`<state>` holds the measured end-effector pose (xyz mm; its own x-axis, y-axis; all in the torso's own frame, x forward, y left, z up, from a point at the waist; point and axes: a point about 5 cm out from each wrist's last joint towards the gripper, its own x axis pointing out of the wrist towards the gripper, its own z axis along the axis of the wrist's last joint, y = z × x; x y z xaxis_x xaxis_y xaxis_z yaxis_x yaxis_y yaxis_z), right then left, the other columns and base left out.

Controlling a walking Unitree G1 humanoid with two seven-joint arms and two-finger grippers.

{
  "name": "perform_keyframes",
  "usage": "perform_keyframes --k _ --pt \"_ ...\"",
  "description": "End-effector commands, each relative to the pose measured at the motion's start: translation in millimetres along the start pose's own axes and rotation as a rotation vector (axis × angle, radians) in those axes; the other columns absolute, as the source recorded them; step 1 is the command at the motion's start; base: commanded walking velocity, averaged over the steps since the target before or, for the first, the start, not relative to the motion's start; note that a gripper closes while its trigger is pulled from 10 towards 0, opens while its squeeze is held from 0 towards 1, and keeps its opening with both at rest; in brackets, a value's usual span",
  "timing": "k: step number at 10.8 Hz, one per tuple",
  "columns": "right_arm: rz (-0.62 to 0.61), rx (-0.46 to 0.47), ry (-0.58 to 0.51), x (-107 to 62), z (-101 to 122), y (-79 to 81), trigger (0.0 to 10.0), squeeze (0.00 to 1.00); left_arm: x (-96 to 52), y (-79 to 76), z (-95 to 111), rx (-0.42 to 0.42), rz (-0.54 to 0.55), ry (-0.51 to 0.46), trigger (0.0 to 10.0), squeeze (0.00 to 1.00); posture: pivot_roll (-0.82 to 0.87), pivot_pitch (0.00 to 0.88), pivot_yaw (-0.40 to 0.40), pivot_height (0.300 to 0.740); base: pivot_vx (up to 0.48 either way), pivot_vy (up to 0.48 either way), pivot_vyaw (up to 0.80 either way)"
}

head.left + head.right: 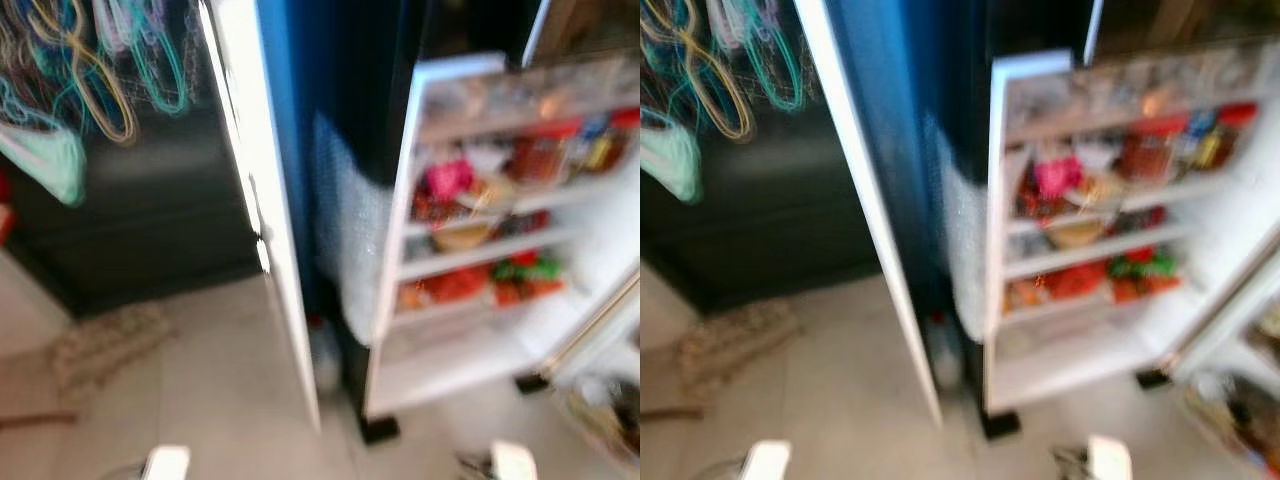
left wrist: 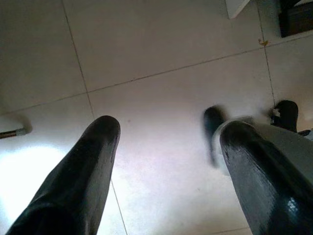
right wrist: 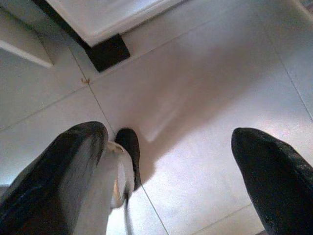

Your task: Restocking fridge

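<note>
Ahead of me stands the fridge (image 1: 330, 150), dark-bodied, its white door (image 1: 480, 330) swung open on the right and its inner shelves (image 1: 480, 250) crowded with blurred red, green and pink packets I cannot name. Those look light and crinkly to me, soft enough to crush, so I would pinch each low across its middle, gently. Both arms hang over the pale floor tiles (image 2: 161, 49): my left claw (image 2: 166, 147) gapes empty, and my right claw (image 3: 168, 156) is spread wide too, carrying nothing.
</note>
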<state>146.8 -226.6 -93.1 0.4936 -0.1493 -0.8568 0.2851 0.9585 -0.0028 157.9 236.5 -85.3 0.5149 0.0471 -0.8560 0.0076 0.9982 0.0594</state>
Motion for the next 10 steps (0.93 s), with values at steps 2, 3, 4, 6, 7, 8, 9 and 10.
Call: perform_keyframes --k 2,3,4,6,7,8,9,10 --pt "-0.001 0.026 -0.003 0.2 -0.6 3.0 10.0 0.0 -1.3 5.1 -2.8 0.015 0.011 0.015 10.0 0.0 -0.16 0.0 0.032 0.74 0.0 0.0 0.0" --pt "-0.005 0.021 0.008 -0.2 -3.0 2.0 10.0 0.0 -1.2 4.5 -3.0 0.027 -0.001 0.02 10.0 0.0 -0.16 0.0 0.031 0.74 0.0 0.0 0.0" --pt "-0.012 0.017 0.027 -0.7 -6.8 0.9 10.0 0.0 -1.2 4.1 -3.0 0.036 -0.004 0.02 10.0 0.0 -0.16 0.0 0.03 0.74 0.0 0.0 -0.78" --pt "-0.005 0.008 0.03 -1.1 -9.3 1.8 10.0 0.0 -1.2 3.9 -2.9 0.061 -0.007 0.022 10.0 0.0 -0.15 0.0 0.025 0.74 0.0 -0.137 -0.38" --pt "-0.003 -0.007 0.023 -1.1 -8.5 1.5 10.0 0.0 -1.3 3.6 -3.7 0.057 -0.007 0.023 10.0 0.0 -0.15 0.0 0.024 0.74 0.0 -0.277 0.0" --pt "-0.001 -0.021 0.02 -1.1 -8.1 1.7 10.0 0.0 -1.3 3.5 -3.9 0.057 -0.008 0.025 10.0 0.0 -0.15 0.0 0.023 0.74 0.0 -0.285 0.0" --pt "0.0 -0.027 0.022 -1.2 -8.7 1.8 10.0 0.0 -1.4 3.5 -4.5 0.057 -0.008 0.026 10.0 0.0 -0.15 0.0 0.023 0.74 0.0 -0.285 0.0" --pt "-0.001 -0.029 0.024 -1.3 -9.1 1.3 10.0 0.0 -1.5 3.5 -4.8 0.06 -0.01 0.027 10.0 0.0 -0.15 0.0 0.023 0.74 0.0 -0.285 0.0"
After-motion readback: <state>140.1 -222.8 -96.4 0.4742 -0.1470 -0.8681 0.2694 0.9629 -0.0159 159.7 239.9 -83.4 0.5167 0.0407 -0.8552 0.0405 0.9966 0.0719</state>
